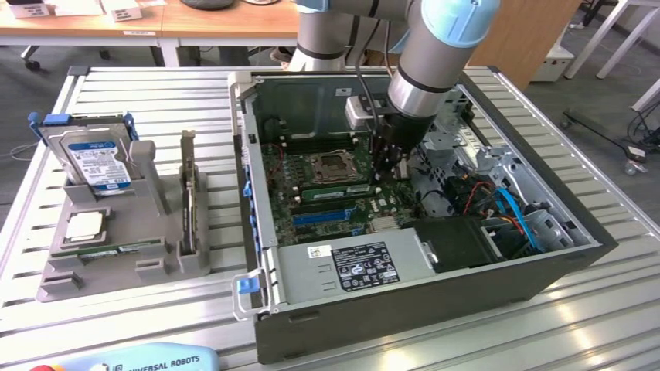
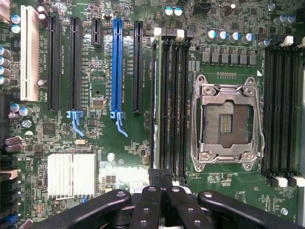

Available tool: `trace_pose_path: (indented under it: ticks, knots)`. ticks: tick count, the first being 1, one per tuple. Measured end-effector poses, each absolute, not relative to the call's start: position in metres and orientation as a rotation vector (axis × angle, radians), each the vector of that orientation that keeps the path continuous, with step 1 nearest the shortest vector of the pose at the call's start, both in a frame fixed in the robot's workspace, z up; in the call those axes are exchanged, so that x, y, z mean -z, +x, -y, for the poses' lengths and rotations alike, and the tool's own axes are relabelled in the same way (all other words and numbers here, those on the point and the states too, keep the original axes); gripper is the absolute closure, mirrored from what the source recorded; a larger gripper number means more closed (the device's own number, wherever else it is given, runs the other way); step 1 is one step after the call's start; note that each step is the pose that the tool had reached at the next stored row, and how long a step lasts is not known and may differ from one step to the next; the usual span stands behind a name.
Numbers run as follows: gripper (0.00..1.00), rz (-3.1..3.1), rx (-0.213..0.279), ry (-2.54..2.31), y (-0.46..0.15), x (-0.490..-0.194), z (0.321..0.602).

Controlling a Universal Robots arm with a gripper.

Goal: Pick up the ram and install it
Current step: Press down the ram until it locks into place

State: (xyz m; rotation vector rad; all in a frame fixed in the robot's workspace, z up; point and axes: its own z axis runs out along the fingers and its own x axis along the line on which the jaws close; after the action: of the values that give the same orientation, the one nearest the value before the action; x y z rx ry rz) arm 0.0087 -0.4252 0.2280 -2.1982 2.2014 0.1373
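The exterior view looks down at a slant from high above and some way off, taking in the slatted worktop (image 1: 154,325), the open computer case (image 1: 536,263) and the arm (image 1: 428,69) reaching into it. The wrist view looks straight down from close above at the motherboard (image 2: 119,157) past the hand (image 2: 162,191). Both views share the processor socket (image 1: 338,166) (image 2: 226,121) and the blue slot (image 1: 324,216) (image 2: 116,67).

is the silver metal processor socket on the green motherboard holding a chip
No, the silver metal processor socket on the green motherboard stands empty, its bare dark contact bed exposed.
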Motion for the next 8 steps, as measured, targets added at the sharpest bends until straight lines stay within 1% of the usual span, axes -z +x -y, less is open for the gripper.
trace_pose_path:
  ticks: [8]
  knots:
    - [0.90,-2.201,-0.137,-2.198,0.0087,-0.2247,0.4252]
